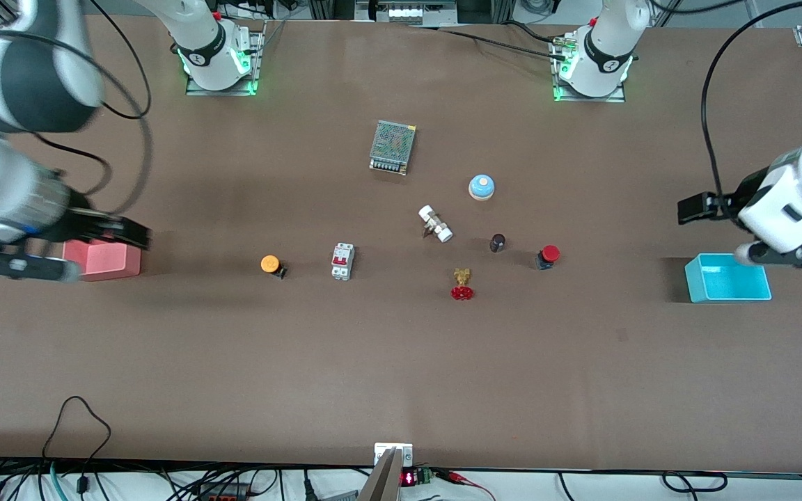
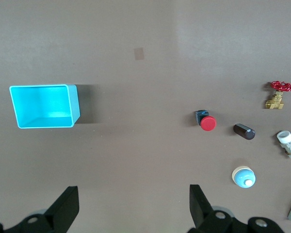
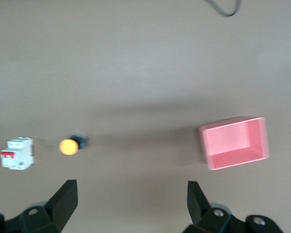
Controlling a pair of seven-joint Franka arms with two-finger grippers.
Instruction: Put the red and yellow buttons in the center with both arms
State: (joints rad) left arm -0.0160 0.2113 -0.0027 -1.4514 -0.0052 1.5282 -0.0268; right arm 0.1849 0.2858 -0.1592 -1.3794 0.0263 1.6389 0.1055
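The red button (image 1: 548, 255) lies on the brown tabletop (image 1: 401, 362) toward the left arm's end; it also shows in the left wrist view (image 2: 207, 122). The orange-yellow button (image 1: 271, 264) lies toward the right arm's end and shows in the right wrist view (image 3: 69, 146). My left gripper (image 1: 742, 233) hangs open and empty, high over the blue bin (image 1: 727, 278); its jaws stand wide apart in its wrist view (image 2: 133, 204). My right gripper (image 1: 74, 247) hangs open and empty over the pink bin (image 1: 105, 259), jaws wide apart in its wrist view (image 3: 131, 201).
Between the buttons lie a white circuit breaker (image 1: 342, 261), a white pipe fitting (image 1: 436, 223), a dark cylinder (image 1: 497, 242) and a brass valve with a red handwheel (image 1: 462, 284). A blue-and-white bell (image 1: 482, 187) and a metal power supply (image 1: 392, 147) lie farther from the front camera.
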